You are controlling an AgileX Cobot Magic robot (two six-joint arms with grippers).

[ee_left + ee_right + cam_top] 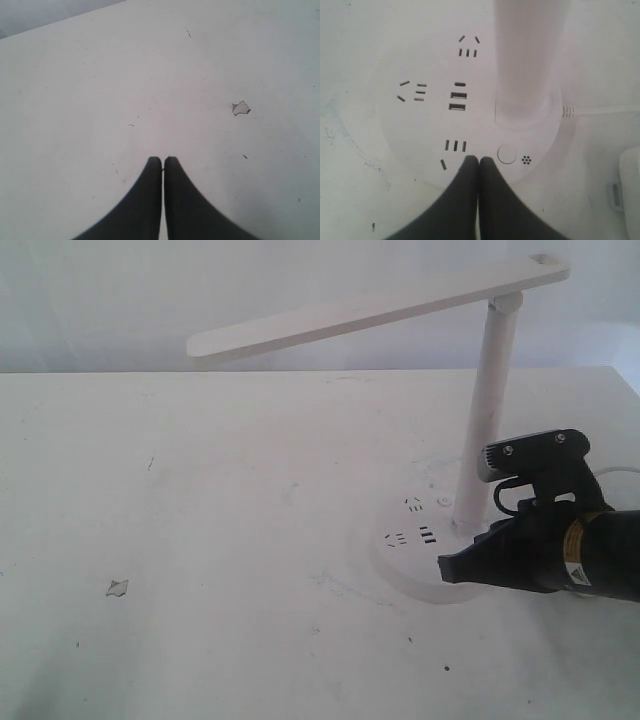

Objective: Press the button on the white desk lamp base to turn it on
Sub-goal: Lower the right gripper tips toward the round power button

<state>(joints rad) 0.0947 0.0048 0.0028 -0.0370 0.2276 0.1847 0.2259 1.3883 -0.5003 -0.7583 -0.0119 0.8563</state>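
Toward 4 o'clock on the worktop [200, 540], exterior view: one white desk lamp [490, 390], one base [410, 540], right tool [445, 568] at its 4 o'clock rim. Left wrist view: left tool [163, 161] clenched above worktop, one chip [240, 107] nearby. Right wrist view: right tool [478, 160] clenched, tips over base [420, 125], just beside one round button [507, 154].

The right arm [600, 555] reaches in from the right edge of the exterior view, its black wrist tipped well down, about halfway between level and vertical. The right hand [447, 567] at its end points leftward, its 2 dark fingers [462, 200] pressed flat together into 1 narrow wedge with no gap between them. The left hand [163, 161], seen only by its own wrist camera, has its 2 black fingers [140, 205] likewise closed tip to tip and angled downward.
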